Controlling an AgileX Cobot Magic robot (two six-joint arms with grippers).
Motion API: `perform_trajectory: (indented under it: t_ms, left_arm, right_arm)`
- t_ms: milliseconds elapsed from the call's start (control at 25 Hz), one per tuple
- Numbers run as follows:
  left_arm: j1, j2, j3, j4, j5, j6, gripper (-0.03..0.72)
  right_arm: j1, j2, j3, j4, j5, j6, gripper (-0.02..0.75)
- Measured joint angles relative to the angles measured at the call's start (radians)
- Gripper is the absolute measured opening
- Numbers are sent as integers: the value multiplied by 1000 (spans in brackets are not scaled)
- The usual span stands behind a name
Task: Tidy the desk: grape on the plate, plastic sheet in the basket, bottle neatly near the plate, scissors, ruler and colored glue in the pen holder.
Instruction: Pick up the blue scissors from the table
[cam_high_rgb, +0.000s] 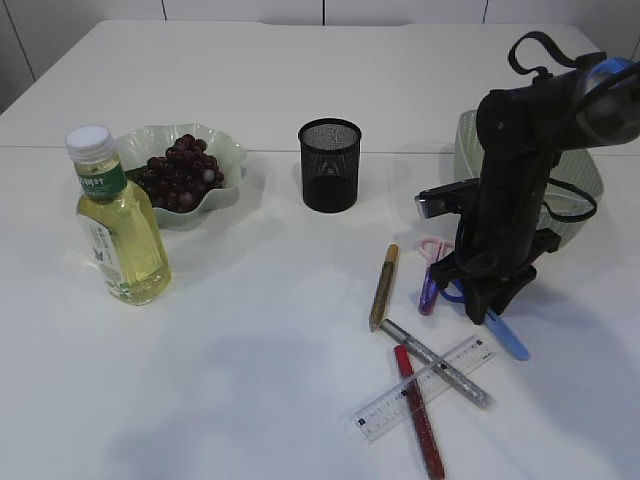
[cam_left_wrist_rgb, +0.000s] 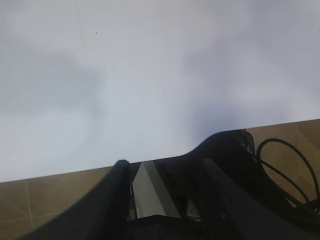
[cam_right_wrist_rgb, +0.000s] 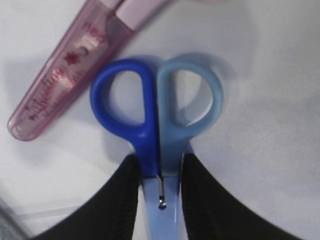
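Your right hand (cam_right_wrist_rgb: 159, 192) gripped the blue scissors (cam_right_wrist_rgb: 157, 120) on the worktop (cam_high_rgb: 260, 330).
Its fingers pinched them just below the handles, beside a pink scissors case (cam_right_wrist_rgb: 70, 70). Your left hand was partly open and empty.

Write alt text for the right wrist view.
The right hand closes its black fingers around blue plastic scissors just below the two handle loops, on a white table. A pink translucent scissor sheath lies beside them.

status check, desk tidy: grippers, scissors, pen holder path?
Right gripper shut on blue scissors, low at the table. Left gripper parked at the table edge, partly open and empty. Pen holder upright, nothing blocking its mouth. Pink scissors case alongside the handles.
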Motion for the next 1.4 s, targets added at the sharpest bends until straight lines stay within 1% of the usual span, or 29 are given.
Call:
perform_trajectory:
  t_ms: [320,640,1400]
  left_arm:
    - [0,0,0,-2,0,0,326]
    - [0,0,0,-2,0,0,325]
    - [0,0,0,-2,0,0,322]
  right_arm:
    - [0,4,-4,4,0,0,250]
    - [0,6,-6,4,0,2,197]
    - [0,8,-10,12,30,14,195]
